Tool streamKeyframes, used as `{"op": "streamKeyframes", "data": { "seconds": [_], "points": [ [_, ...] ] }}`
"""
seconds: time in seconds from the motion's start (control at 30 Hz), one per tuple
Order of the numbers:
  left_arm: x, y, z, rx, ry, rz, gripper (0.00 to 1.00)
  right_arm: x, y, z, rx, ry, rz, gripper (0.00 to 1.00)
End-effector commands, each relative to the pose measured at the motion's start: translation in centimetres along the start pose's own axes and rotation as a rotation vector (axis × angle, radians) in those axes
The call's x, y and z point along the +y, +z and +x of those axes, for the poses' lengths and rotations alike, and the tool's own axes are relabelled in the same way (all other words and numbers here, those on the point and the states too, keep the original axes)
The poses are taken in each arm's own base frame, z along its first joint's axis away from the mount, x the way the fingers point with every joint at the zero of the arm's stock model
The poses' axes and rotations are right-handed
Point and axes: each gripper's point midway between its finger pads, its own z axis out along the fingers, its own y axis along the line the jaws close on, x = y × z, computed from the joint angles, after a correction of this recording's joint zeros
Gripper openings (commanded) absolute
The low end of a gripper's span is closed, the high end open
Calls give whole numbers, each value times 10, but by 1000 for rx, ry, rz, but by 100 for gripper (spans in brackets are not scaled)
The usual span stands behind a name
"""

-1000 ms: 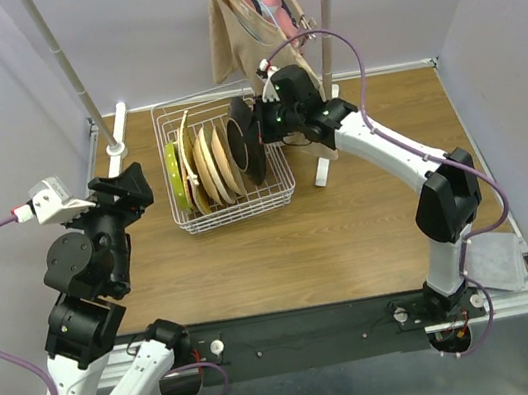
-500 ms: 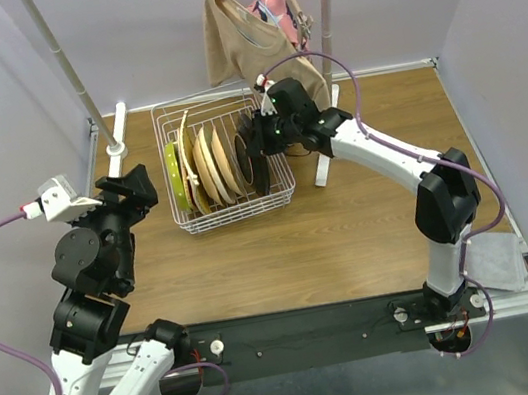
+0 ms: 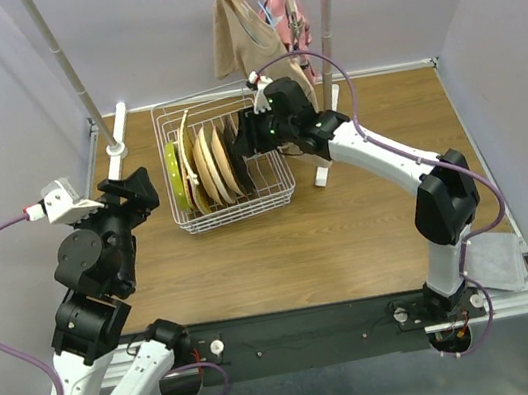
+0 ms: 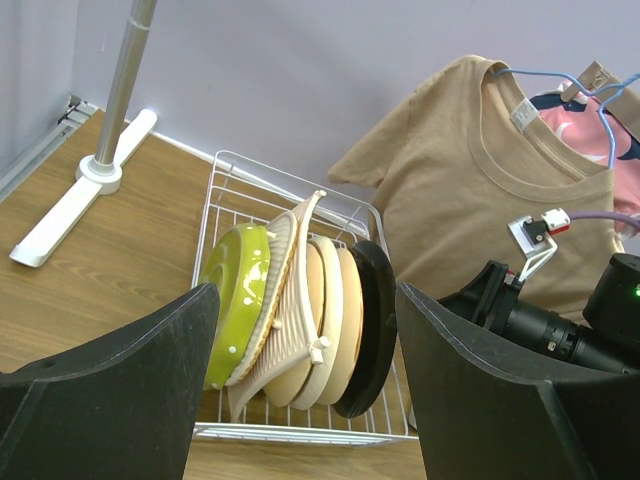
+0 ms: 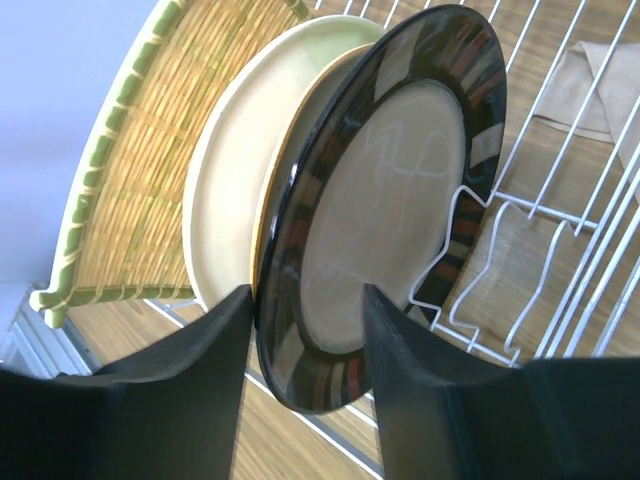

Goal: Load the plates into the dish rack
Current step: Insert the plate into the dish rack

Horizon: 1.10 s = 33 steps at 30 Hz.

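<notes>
Jaws on my right gripper (image 5: 308, 292) stand parted, one either side of the rim of the dark-rimmed plate (image 5: 390, 200); I cannot tell whether a pad touches it. That plate stands on edge in the dish rack (image 3: 241, 213), upper middle of the overhead frame, rightmost of the plates (image 3: 203, 167) lined up there. My left gripper (image 4: 307, 292) hangs spread wide, empty, at centre left.
</notes>
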Motion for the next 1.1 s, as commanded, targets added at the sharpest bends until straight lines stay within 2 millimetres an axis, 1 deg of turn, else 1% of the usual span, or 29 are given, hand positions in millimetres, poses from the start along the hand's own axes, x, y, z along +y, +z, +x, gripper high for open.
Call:
{"op": "streamKeyframes", "data": {
  "seconds": [0.0, 0.03, 0.1, 0.13, 0.2, 0.23, 0.27, 0.3, 0.33, 0.4, 0.47, 0.5, 0.53, 0.57, 0.6, 0.63, 0.67, 0.77, 0.8, 0.83, 0.9, 0.93, 1.0, 1.03, 1.07],
  "points": [
    [7, -3, -1, -12, -9, -21, 80, 18, -19, -24, -69, -75, -46, 61],
    [6, -4, -2, -13, -10, -19, 80, 22, -21, -24, -69, -89, -60, 66],
    [7, -4, 0, -7, -7, -20, 80, 26, -28, -24, -64, -137, -93, 70],
    [8, -4, 1, -6, -6, -21, 80, 32, -36, -26, -68, -163, -114, 76],
    [10, -5, 5, -2, -4, -23, 80, 38, -44, -25, -60, -235, -153, 77],
    [12, -5, 7, 2, -2, -25, 80, 42, -48, -21, -44, -253, -182, 80],
    [12, -5, 8, 4, -2, -26, 80, 46, -55, -22, -47, -276, -203, 83],
    [13, -6, 9, 4, -2, -27, 80, 48, -58, -20, -42, -318, -218, 84],
    [13, -5, 10, 7, -1, -26, 80, 51, -62, -14, -23, -332, -245, 87],
    [13, -5, 9, 7, 4, -26, 80, 55, -73, -14, -26, -384, -269, 90],
    [13, -5, 10, 8, 7, -25, 80, 57, -80, -5, -2, -411, -300, 91],
    [13, -5, 10, 9, 9, -26, 80, 60, -88, -7, -12, -462, -315, 91],
    [13, -5, 10, 10, 11, -24, 80, 60, -92, -2, 4, -475, -328, 94],
    [12, -5, 11, 11, 12, -22, 80, 58, -94, 3, 13, -486, -328, 94],
    [13, -5, 12, 14, 15, -22, 80, 59, -100, 3, 5, -522, -332, 94],
    [13, -4, 12, 15, 20, -20, 80, 57, -104, 8, 23, -533, -337, 97],
    [13, -4, 13, 18, 26, -22, 80, 55, -106, 13, 34, -545, -336, 97],
    [14, -4, 15, 24, 42, -21, 80, 54, -119, 17, 37, -612, -344, 97],
    [14, -4, 15, 24, 44, -23, 80, 51, -121, 22, 46, -640, -347, 98],
    [15, -4, 16, 26, 46, -24, 80, 54, -128, 26, 56, -654, -367, 98],
    [15, -4, 16, 26, 51, -22, 80, 52, -134, 30, 62, -704, -378, 98],
    [14, -4, 16, 26, 51, -22, 80, 50, -137, 39, 83, -709, -386, 98],
    [14, -4, 16, 27, 55, -19, 80, 48, -146, 40, 79, -749, -391, 98],
    [14, -3, 16, 28, 57, -20, 80, 46, -149, 46, 97, -751, -401, 98],
    [14, -3, 16, 28, 55, -20, 80, 47, -156, 47, 95, -768, -407, 98]
  ]
}}
